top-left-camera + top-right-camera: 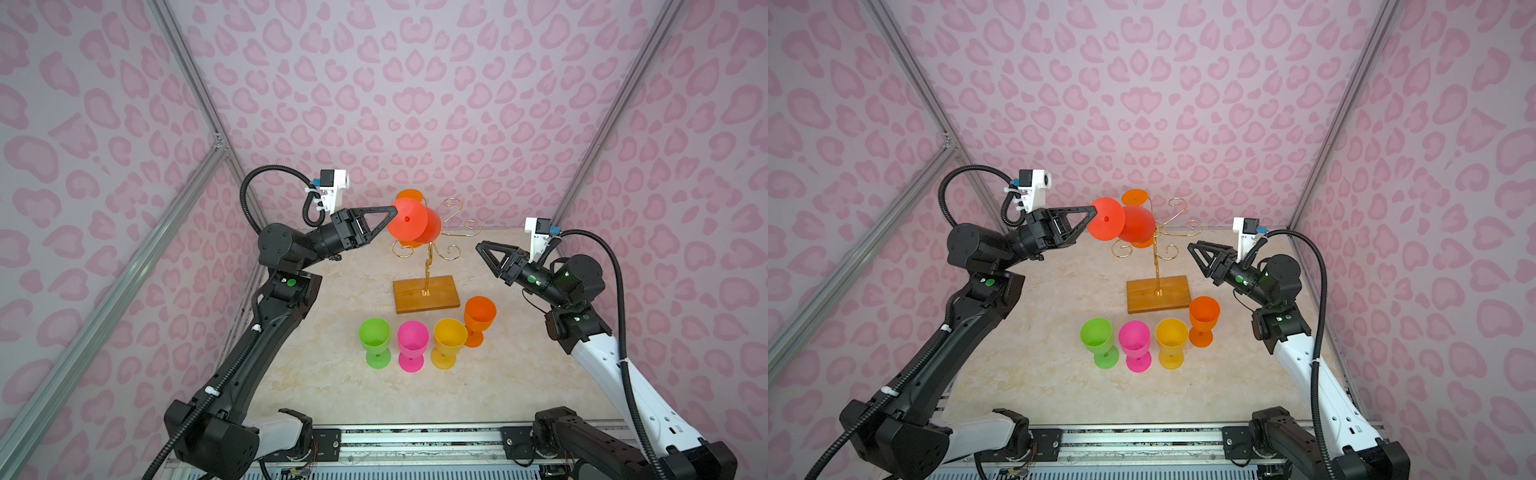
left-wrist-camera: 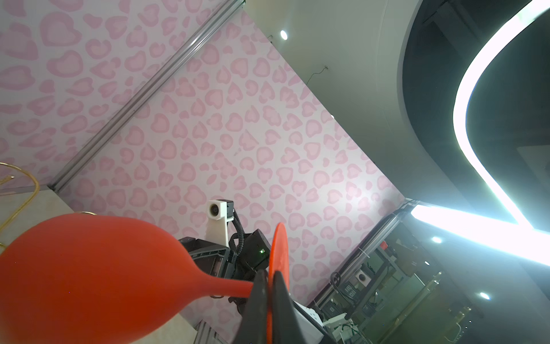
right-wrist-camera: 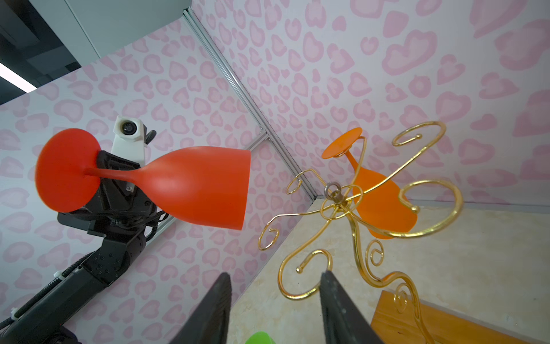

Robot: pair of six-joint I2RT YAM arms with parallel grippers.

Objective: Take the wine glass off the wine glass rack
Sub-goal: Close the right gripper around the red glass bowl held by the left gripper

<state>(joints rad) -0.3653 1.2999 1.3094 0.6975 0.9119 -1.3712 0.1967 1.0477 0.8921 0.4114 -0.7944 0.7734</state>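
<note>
A red wine glass hangs in the air on its side, its open rim facing the wine glass rack. My left gripper is shut on the edge of the glass's round foot. In the right wrist view the glass is apart from the gold wire arms. An orange wine glass hangs upside down from a far arm of the rack. My right gripper stands open and empty to the right of the rack.
Four glasses stand upright on the table in front of the rack's wooden base: green, pink, yellow and orange. Pink patterned walls close in the back and both sides.
</note>
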